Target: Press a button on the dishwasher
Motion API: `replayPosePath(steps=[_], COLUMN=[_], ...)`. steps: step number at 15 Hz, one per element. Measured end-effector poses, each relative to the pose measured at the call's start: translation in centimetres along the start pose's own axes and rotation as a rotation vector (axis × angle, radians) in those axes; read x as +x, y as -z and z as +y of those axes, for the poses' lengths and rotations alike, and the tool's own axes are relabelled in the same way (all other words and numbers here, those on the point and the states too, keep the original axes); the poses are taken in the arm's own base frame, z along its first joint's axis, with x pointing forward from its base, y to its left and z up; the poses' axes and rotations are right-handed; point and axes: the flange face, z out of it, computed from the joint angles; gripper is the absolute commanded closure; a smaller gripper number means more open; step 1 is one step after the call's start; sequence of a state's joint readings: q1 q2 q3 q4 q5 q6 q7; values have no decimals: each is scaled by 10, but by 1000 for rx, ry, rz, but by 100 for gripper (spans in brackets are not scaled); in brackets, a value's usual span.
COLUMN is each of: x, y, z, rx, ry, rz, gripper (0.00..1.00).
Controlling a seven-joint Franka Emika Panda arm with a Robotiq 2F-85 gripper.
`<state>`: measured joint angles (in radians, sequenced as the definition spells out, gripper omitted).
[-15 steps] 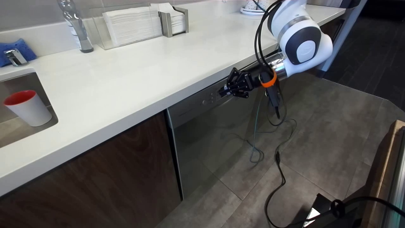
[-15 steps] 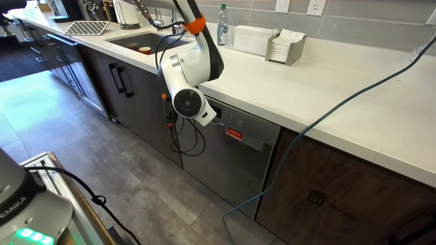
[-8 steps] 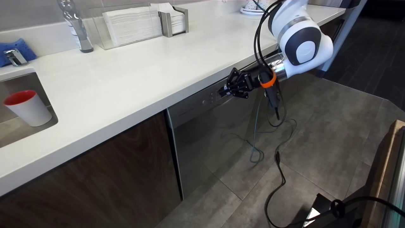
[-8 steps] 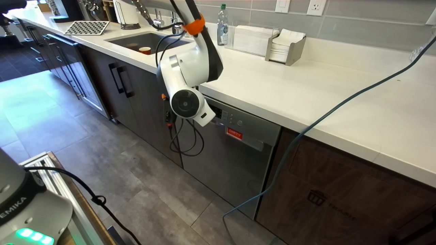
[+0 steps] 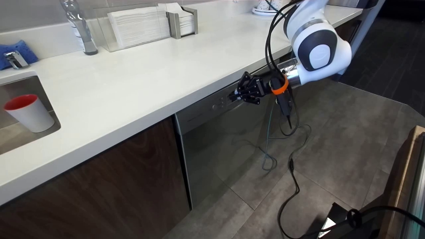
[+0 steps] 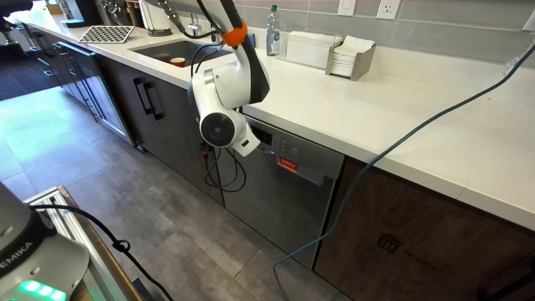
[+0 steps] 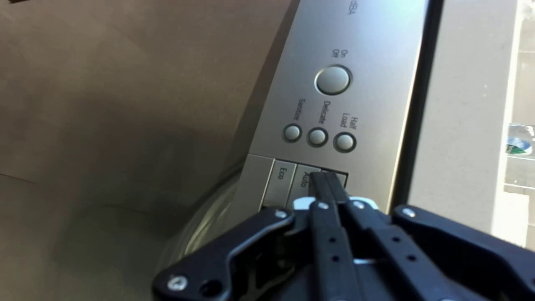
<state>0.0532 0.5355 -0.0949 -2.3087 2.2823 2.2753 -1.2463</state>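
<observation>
The dishwasher point(image 5: 212, 159) has a grey metal front under the white counter; it also shows in an exterior view point(image 6: 271, 200) and close up in the wrist view point(image 7: 372, 46). Its round On/Off button point(image 7: 333, 79) and the small Sanitize point(image 7: 291, 133), Delicate point(image 7: 317, 137) and Half Load point(image 7: 345, 142) buttons show clearly. My gripper point(image 7: 328, 175) is shut and empty. Its tips are at the rectangular buttons, over the edge of the Auto button point(image 7: 301, 179) and the button beside it; whether they touch is unclear. The Eco button point(image 7: 281, 182) is uncovered. The gripper point(image 5: 230, 97) points at the control strip in an exterior view.
The white counter point(image 5: 139, 79) overhangs just above the controls. A red DIRTY sign point(image 6: 287, 164) sits on the dishwasher front. Cables point(image 6: 228, 184) hang from the arm. A blue cable point(image 6: 363, 171) crosses in front. A sink point(image 6: 146, 51) holds a cup point(image 5: 31, 114).
The arm's wrist and forearm have shifted a little, leftward in an exterior view. The shut fingertips stay at nearly the same spot on the control strip.
</observation>
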Motion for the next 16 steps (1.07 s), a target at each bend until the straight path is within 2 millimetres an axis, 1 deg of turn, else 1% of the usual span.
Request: replayPosePath(steps=[7,16], x=[-9,-12], y=[-1,-1], z=[1,1], rx=[12,16], ry=[-15,-23], rz=[52,69], gripper=[100,100])
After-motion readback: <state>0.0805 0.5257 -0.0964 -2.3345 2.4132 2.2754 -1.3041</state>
